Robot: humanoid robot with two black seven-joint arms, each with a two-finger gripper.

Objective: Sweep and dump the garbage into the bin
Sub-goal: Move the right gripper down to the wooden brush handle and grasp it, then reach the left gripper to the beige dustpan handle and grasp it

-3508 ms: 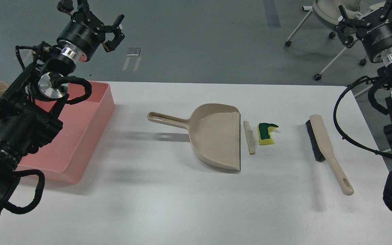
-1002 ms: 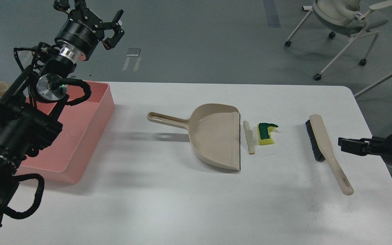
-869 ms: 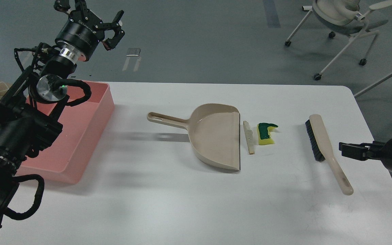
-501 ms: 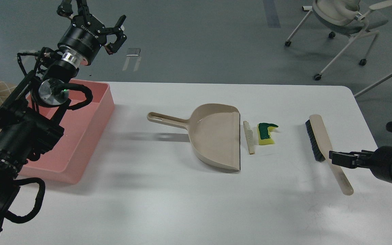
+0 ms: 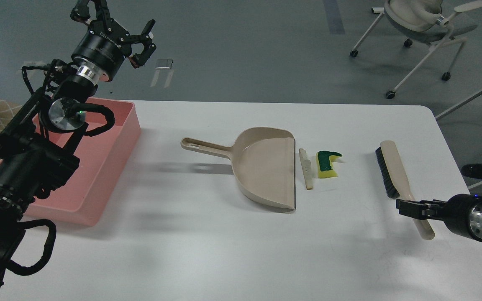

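Note:
The garbage lies mid-table: a yellow sponge piece [image 5: 327, 166] with a dark green top, and a pale strip [image 5: 306, 169] lying just off the lip of the beige dustpan [image 5: 266, 167]. The pink bin [image 5: 98, 167] stands at the table's left edge. The beige brush [image 5: 395, 175] lies to the right of the sponge. My left gripper [image 5: 114, 23] is open and empty, high above the bin's far end. My right gripper [image 5: 404, 206] comes in from the right, side-on and dark, in front of the brush's handle; its jaws cannot be told apart.
The white table [image 5: 207, 251] has its right edge close behind my right arm. Office chairs [image 5: 416, 21] stand on the floor beyond the far right corner. The dustpan's handle [image 5: 203, 147] points left toward the bin.
My right gripper has moved left and toward the near edge, from high up beyond the table's far right corner to low over the brush's handle. My left arm has barely shifted. The garbage, dustpan and brush lie as before.

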